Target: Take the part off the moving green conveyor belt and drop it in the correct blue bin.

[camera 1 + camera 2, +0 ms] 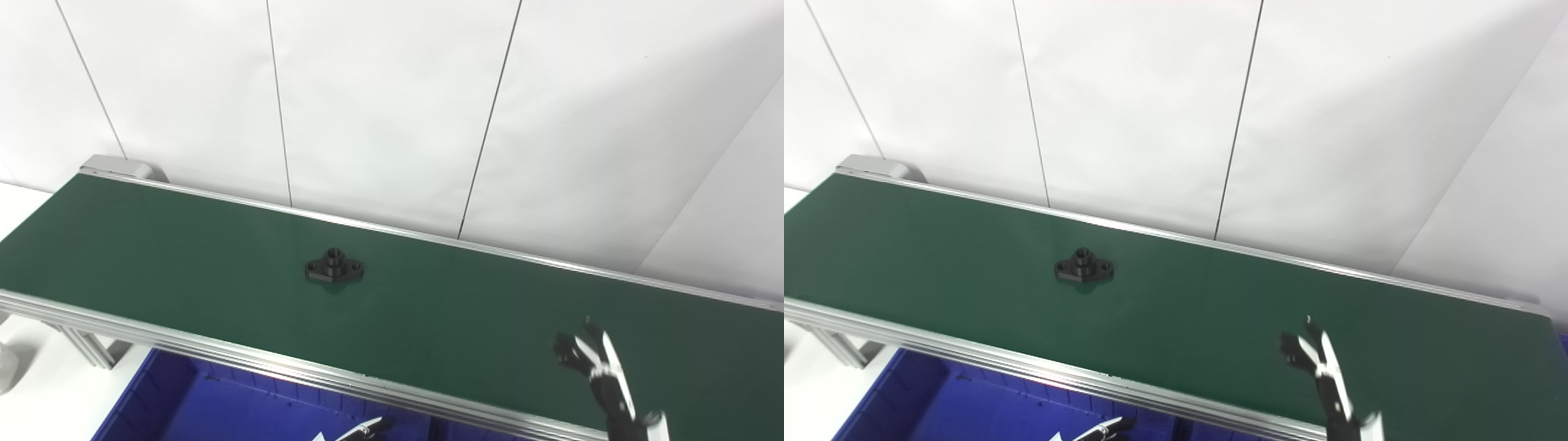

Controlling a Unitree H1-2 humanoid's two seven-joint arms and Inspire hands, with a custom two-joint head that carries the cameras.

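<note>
White panelled wall behind green conveyor belt [184,245]. Black flanged part [334,267] lies mid-belt, untouched. Right hand [585,355] raised over belt's right stretch, fingers spread, empty. Left hand [367,429] barely visible above blue bin [184,404]; state unclear.

A black flanged part [334,266] lies mid-width on the green conveyor belt [184,245].

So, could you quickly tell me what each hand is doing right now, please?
Left hand: only a sliver shows at the bottom edge; cannot tell.
Right hand: open over the belt, fingers apart, holding nothing.
</note>
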